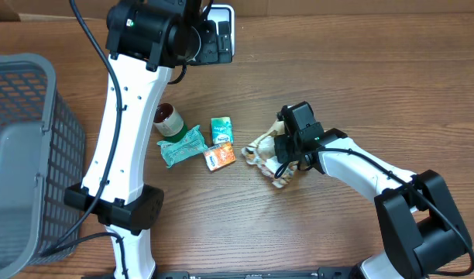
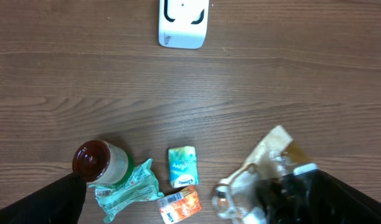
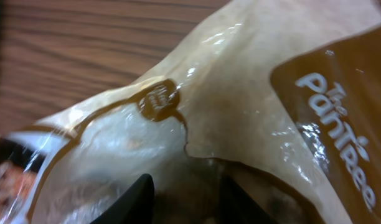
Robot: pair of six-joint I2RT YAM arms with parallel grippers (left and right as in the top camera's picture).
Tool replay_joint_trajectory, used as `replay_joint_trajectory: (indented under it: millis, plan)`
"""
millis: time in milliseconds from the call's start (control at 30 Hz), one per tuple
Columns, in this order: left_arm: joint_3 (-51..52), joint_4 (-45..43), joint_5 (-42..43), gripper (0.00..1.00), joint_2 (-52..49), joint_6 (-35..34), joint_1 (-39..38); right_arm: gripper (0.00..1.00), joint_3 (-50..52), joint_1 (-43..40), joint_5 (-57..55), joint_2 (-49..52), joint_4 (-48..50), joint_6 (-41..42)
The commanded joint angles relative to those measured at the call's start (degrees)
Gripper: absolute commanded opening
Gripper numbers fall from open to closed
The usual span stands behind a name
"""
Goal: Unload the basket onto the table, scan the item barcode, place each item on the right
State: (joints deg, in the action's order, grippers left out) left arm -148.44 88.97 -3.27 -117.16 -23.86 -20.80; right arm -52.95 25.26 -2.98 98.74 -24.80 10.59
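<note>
The item is a tan and clear snack bag [image 1: 262, 149] lying on the wooden table right of centre. It fills the right wrist view, where the bag [image 3: 240, 93] shows a brown printed label. My right gripper [image 1: 287, 151] is part open at the bag's right side, one dark finger [image 3: 139, 200] in front of the film and the other behind it. A white scanner [image 1: 221, 31] stands at the table's far edge and is also visible as the scanner [image 2: 183, 23] in the left wrist view. My left gripper [image 1: 200, 37] hangs high beside it, open and empty, and looks down on the bag [image 2: 265, 168].
Left of the bag lie a red-lidded jar [image 1: 167, 118], a green packet [image 1: 180, 145], a teal tissue pack [image 1: 221, 129] and an orange box [image 1: 220, 156]. A grey mesh basket [image 1: 20, 155] stands at the left edge. The left arm's white link crosses the table's left half.
</note>
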Motion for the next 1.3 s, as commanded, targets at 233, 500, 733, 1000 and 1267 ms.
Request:
replay_joint_trajectory:
  millis: [233,500,733,1000,1267]
  plan:
    - [0.11,0.17,0.09,0.96,-0.48,-0.15,-0.22,0.47,-6.64,-1.46,-16.50,0.96,-27.41,34.73]
    - [0.11,0.63,0.11,0.96,-0.48,-0.15,-0.22,0.68,-28.96,-1.77,-5.03,0.92,-48.76,21.24]
    - [0.11,1.16,0.07,1.00,-0.48,0.07,-0.22,0.64,-25.97,-1.88,-4.76,1.05,-60.70,19.74]
    - [0.11,1.07,-1.86,1.00,-0.48,0.09,-0.22,0.62,-12.48,-4.70,-8.76,1.05,-57.27,27.76]
    - [0.11,1.07,-1.84,1.00,-0.48,0.07,-0.22,0.57,-7.10,-3.91,-2.23,1.05,-50.77,25.57]
